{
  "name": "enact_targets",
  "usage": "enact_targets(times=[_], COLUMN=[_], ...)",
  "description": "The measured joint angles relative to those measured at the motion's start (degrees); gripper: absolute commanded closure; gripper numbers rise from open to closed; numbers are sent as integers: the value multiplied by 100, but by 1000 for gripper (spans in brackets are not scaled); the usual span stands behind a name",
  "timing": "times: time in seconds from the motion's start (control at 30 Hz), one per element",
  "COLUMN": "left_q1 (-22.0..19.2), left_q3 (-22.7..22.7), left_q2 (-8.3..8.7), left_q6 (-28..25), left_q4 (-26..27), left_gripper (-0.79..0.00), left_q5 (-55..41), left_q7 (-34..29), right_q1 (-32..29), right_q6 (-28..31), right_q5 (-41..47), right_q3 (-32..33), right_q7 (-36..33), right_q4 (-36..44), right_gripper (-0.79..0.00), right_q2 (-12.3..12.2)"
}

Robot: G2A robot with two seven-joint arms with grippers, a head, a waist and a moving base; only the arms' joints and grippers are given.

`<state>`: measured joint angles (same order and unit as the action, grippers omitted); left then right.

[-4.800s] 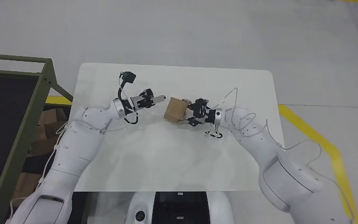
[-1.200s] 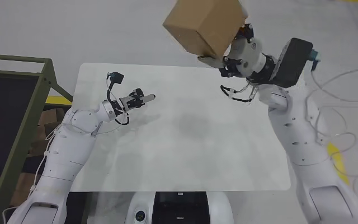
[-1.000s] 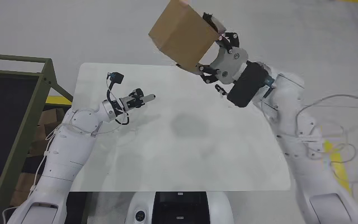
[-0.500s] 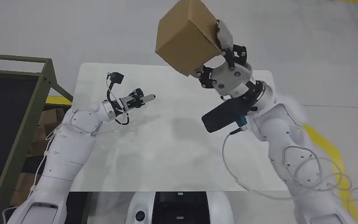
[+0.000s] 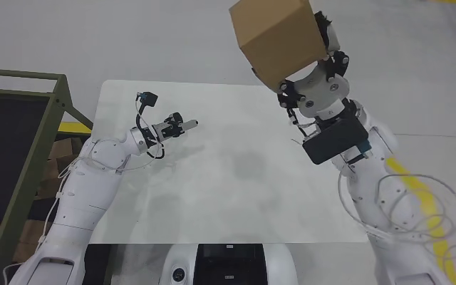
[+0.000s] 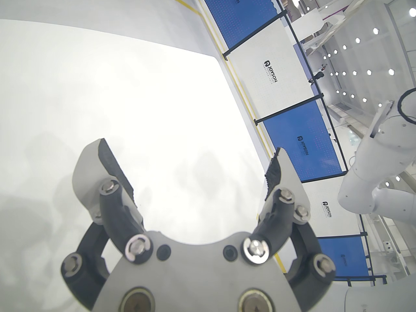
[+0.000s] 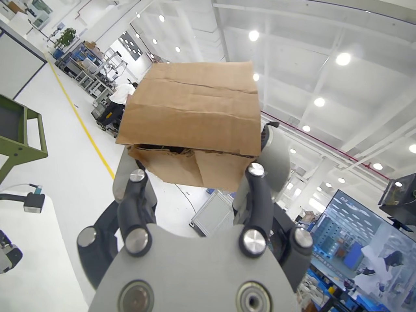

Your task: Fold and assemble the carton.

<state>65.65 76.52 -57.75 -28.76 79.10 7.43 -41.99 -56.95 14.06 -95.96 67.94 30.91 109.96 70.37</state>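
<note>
A brown cardboard carton [image 5: 279,37], folded into a box, hangs high above the far right part of the white table [image 5: 214,185]. My right gripper [image 5: 308,68] is shut on the carton's lower end. In the right wrist view the carton [image 7: 191,115] sits between the two fingers [image 7: 274,154], with its end flaps creased and overlapping. My left gripper [image 5: 191,125] hangs well above the left part of the table's far half. In the left wrist view the left gripper [image 6: 191,163] stands open with nothing between its ribbed pads.
A green metal frame [image 5: 43,121] with cardboard pieces [image 5: 60,153] stands off the table's left side. Yellow floor tape [image 5: 399,171] runs to the right of the table. The table top itself carries nothing but the arms' shadows.
The right arm lifted the carton off the table and has been turning it in the air; over the last half second it swung to the right. The left arm has kept still.
</note>
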Motion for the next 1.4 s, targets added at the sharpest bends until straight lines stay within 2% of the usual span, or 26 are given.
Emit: enact_targets(times=[0.2,0.37,0.6,0.87,1.0,1.4], left_q1=[0,0,0,0,0,0], left_q3=[0,0,0,0,0,0], left_q2=[0,0,0,0,0,0], left_q6=[0,0,0,0,0,0], left_q4=[0,0,0,0,0,0], left_gripper=[-785,-785,-785,-785,-785,-785], left_q5=[0,0,0,0,0,0], left_q7=[0,0,0,0,0,0], right_q1=[5,64,210,307,308,138], right_q6=[354,989,1629,1779,2131,4132], right_q5=[531,1301,1814,1496,1469,1621], right_q3=[73,138,159,118,123,235], right_q7=[391,875,1210,961,711,-219], right_q4=[-102,-348,-729,-977,-1201,-2520], right_gripper=[0,0,0,0,0,0], right_q2=[6,10,16,8,-18,-192])
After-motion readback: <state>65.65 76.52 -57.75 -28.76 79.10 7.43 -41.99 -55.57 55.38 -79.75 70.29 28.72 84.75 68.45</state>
